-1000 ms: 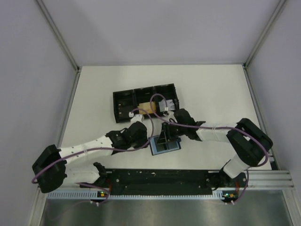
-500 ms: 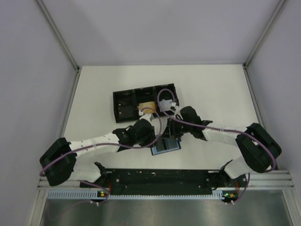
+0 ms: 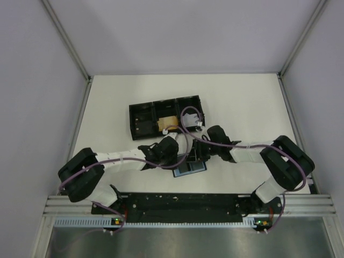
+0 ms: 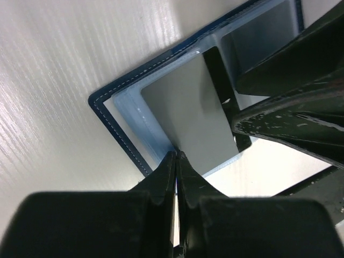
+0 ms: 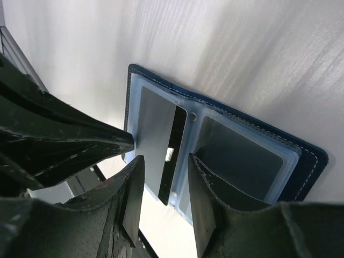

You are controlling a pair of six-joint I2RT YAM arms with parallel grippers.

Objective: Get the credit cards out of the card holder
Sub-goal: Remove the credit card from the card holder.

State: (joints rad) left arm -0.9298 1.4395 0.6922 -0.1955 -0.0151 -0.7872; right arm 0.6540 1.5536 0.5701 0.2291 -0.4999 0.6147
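Currently, the card holder (image 4: 126, 115) lies open and flat on the table (image 3: 247, 102) at near centre, just beyond the arm bases, with its pale inside facing up.

The left gripper (image 4: 176, 157) reaches the holder from 9 o'clock. Its jaws are closed together, at the edge of the clear pocket beside a grey card (image 4: 188, 107). This card lies on the half of the holder on the left arm's side and carries a dark stripe along one long edge.

The right gripper (image 5: 164, 158) reaches in from 3 o'clock. Its jaws stand partly apart over the holder's middle fold and grip nothing. Whether its fingers press on the holder cannot be told.

Farther out, at 12 o'clock from the holder, a black tray (image 3: 131, 122) with three compartments sits on the table. A tan card (image 3: 167, 122) lies in its middle compartment.
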